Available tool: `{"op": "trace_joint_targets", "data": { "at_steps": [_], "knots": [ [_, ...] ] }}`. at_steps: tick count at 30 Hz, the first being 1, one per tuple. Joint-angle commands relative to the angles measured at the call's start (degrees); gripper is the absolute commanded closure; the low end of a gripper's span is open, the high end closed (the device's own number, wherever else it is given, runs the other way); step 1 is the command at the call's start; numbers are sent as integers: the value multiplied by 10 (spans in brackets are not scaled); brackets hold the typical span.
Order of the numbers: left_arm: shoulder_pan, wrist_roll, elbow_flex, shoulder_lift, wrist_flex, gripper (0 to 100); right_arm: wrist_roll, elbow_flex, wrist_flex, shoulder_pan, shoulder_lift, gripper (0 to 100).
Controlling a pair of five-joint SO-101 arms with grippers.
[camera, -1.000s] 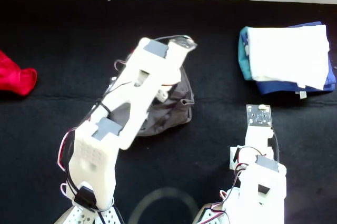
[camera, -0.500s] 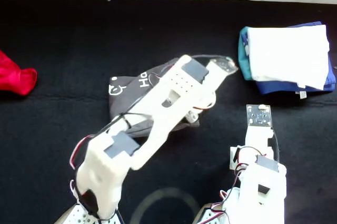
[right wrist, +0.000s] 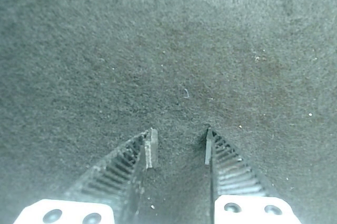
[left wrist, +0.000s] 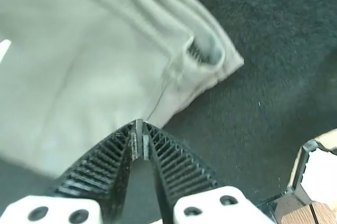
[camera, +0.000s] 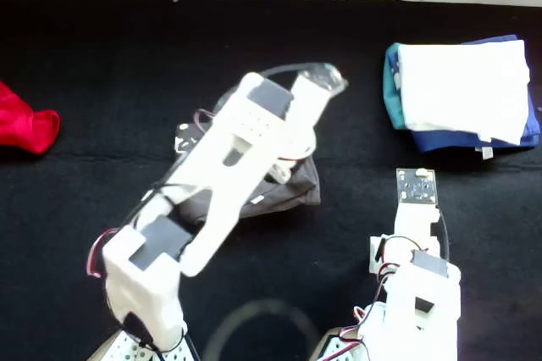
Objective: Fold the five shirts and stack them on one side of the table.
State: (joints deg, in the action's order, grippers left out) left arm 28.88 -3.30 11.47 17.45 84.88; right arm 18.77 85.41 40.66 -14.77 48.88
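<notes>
High view: finds stack [camera: 461, 94] far right, seemingly three folded; grey shirt [camera: 296, 190] mid-table, half folded, under left gripper [left wrist: 138, 145], jaws together at its hem; red shirt [camera: 25, 124] left, still crumpled. Right gripper [right wrist: 179, 148] near right, jaws apart. Likely past halfway.

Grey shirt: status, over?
Left gripper shut at edge of grey shirt, hold unclear. Right gripper open over bare table. Folded stack and red shirt lie apart, off to the sides.

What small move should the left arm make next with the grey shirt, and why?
Probably open the left gripper and lower it onto the grey shirt near its edge: the jaws are shut above the cloth, and the shirt lies apart from the folded stack.
</notes>
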Motion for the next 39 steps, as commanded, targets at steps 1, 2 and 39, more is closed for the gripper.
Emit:
{"op": "trace_joint_targets", "data": {
  "at_steps": [1, 2, 39],
  "knots": [
    [29, 4, -6, 10, -35, 991, 2, 10, -12, -3, 0, 837],
    [39, 4, -6, 15, -36, 991, 2, 10, -12, -3, 0, 837],
    [-292, -101, -82, -63, -155, 991, -48, -486, 219, 345, -155, 992]
  ]
}}
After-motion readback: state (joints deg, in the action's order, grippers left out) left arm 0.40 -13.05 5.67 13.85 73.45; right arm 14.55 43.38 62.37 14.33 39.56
